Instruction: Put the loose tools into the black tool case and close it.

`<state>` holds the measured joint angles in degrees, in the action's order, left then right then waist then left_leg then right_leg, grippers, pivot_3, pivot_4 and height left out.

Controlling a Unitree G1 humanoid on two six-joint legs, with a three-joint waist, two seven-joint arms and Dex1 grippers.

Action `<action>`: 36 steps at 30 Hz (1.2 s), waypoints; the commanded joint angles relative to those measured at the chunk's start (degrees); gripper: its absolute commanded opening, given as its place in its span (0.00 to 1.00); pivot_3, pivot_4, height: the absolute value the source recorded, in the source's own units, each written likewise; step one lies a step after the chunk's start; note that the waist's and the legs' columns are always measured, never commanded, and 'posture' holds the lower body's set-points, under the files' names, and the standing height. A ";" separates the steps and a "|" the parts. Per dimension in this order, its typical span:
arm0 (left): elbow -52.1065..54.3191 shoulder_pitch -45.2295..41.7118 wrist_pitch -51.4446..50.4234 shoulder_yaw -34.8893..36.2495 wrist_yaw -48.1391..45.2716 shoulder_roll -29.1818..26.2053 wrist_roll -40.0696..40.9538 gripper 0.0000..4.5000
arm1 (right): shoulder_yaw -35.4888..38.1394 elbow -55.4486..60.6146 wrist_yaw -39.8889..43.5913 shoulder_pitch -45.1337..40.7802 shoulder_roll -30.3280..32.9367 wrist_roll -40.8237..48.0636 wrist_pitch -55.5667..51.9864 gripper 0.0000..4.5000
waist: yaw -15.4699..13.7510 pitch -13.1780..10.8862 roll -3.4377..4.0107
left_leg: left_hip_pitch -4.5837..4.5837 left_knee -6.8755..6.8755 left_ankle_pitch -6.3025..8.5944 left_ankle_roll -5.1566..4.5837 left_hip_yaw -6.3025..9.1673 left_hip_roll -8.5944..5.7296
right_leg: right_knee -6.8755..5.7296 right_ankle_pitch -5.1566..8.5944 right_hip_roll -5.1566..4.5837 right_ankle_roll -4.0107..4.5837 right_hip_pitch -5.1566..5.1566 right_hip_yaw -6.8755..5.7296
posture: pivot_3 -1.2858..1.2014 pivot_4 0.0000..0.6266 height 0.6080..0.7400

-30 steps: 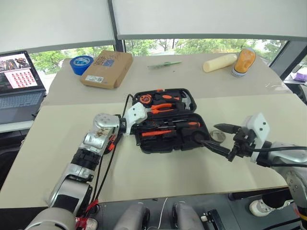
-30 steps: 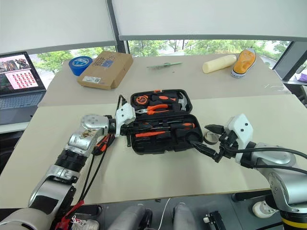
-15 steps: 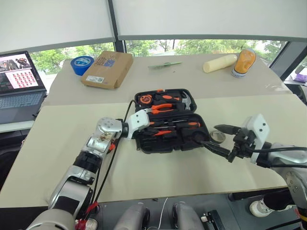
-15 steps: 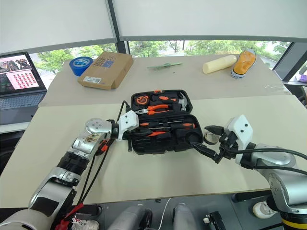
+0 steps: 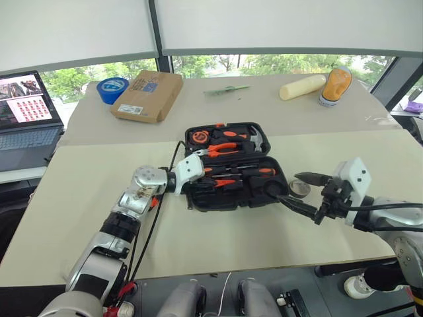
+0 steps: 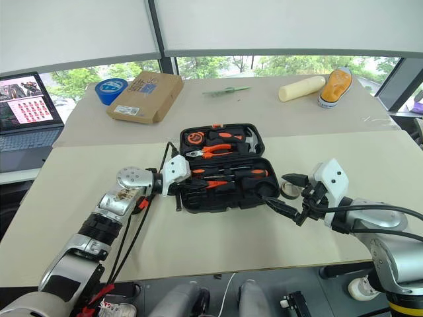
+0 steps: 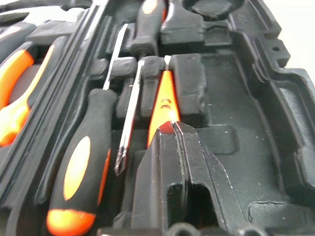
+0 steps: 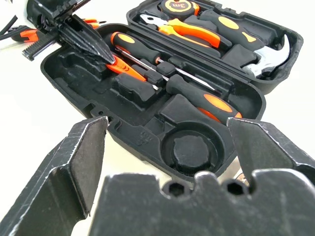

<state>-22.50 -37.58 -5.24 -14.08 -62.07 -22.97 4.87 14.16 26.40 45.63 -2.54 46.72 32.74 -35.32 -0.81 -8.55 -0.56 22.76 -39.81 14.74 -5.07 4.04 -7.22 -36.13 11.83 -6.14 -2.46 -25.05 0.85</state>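
Beige tabletop (image 5: 218,244) fills the left eye view, with the black tool case (image 5: 231,168) lying open at centre, two black-and-orange screwdrivers (image 5: 254,172) slotted in and the small tape ring (image 5: 301,189) left loose at its right edge, beside the right gripper (image 5: 305,193), whose jaws stand wide and empty. From the left wrist, the left gripper (image 7: 174,129) is shut just above the slim orange screwdriver (image 7: 164,101), low over its slot. From the right wrist, the round tape recess (image 8: 189,151) sits empty, so the ring and the closing likely remain.

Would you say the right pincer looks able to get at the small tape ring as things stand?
Probably yes: the right pincer stands open, the tape ring lies on the table right between its fingers, beside the tool case, with nothing over it.
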 commanded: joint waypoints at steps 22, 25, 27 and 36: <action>23.20 4.74 -11.16 12.29 -2.26 -10.29 12.48 0.33 | 6.37 1.10 1.51 1.46 3.12 -0.64 1.86 1.00 | 0.48 -0.06 -0.03 | 0.20 0.03 -0.14 0.25 0.00 0.04 | -0.04 0.00 -0.02 0.00 -0.25 0.04 | 0.52 0.24 0.96; 35.55 9.80 -19.69 18.99 -0.74 -15.92 19.02 0.56 | 11.65 0.20 3.12 4.80 4.79 -0.32 1.87 1.00 | 0.33 -0.07 0.01 | 0.20 0.08 -0.10 0.35 0.00 0.07 | 0.00 0.00 -0.01 0.00 -0.28 0.03 | 0.52 0.24 0.96; 40.28 13.60 -25.09 22.88 -0.73 -20.17 22.39 0.74 | 15.07 -0.31 4.43 7.46 5.55 -0.41 1.92 1.00 | 0.18 -0.07 0.02 | 0.15 0.08 -0.09 0.34 0.00 0.06 | 0.06 0.00 0.02 0.00 -0.20 0.02 | 0.52 0.24 0.96; 54.31 29.44 -35.48 36.25 -1.55 -28.32 36.19 0.99 | 23.08 -2.59 9.83 14.91 7.60 -1.22 2.93 1.00 | -0.46 -0.09 0.05 | -0.04 0.05 0.24 0.29 0.00 0.07 | 0.12 0.01 0.19 0.00 0.02 -0.01 | 0.52 0.24 0.96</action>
<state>28.36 -9.37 -40.13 19.58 -63.51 -49.88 38.82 34.71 23.65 54.64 12.27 53.18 31.67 -33.80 -1.26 -8.65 -0.51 22.70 -39.75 15.05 -4.62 4.03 -7.15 -36.01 11.84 -5.99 -2.45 -25.01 0.86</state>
